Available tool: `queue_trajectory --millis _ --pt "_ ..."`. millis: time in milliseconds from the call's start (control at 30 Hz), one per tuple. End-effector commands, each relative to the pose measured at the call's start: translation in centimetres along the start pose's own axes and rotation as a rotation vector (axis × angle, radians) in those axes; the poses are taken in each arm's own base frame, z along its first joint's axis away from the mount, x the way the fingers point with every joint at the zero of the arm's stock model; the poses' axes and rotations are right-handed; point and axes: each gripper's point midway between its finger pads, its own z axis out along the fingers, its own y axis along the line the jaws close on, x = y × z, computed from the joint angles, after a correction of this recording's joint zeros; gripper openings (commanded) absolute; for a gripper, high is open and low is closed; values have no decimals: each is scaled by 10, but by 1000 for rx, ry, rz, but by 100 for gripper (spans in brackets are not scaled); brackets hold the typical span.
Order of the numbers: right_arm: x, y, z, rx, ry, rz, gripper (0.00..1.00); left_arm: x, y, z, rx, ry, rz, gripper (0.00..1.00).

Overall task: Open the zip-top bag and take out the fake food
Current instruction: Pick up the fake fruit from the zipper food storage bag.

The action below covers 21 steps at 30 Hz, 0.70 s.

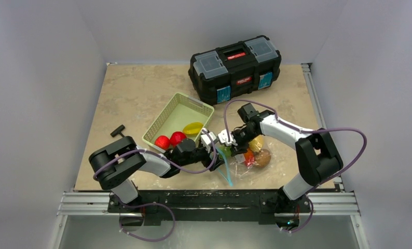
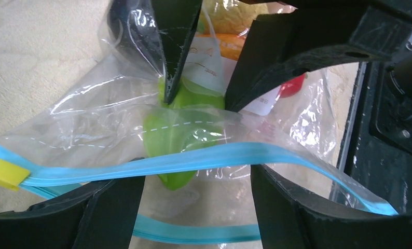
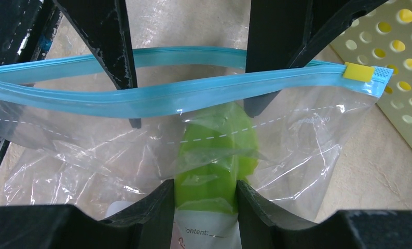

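Observation:
The zip-top bag [image 1: 245, 165] lies between the two arms with its teal strip [image 2: 204, 155] parted. Yellow, orange, red and brown fake food [image 1: 262, 156] lies inside it. A green piece [image 3: 217, 155] sits near the mouth. My right gripper [image 3: 205, 202] is shut on that green piece through the plastic. My left gripper [image 2: 198, 202] is open, and its fingers [image 3: 115, 52] reach between the two zip strips into the mouth. The yellow slider [image 3: 358, 72] sits at one end of the strip.
The pale green basket [image 1: 165, 122] stands to the left of the bag and holds two red pieces [image 1: 169, 140] and a yellow one [image 1: 193, 127]. A black toolbox [image 1: 235, 67] stands at the back. A small black T-shaped handle [image 1: 118, 131] lies at the left.

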Motion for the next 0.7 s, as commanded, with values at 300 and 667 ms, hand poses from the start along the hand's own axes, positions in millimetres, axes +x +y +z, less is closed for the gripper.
queue_trajectory --millis 300,667 --pt "-11 8 2 -57 -37 3 21 -11 14 18 -121 -20 106 76" --pt "-21 16 1 -102 -86 5 19 -16 11 9 -124 -81 114 79"
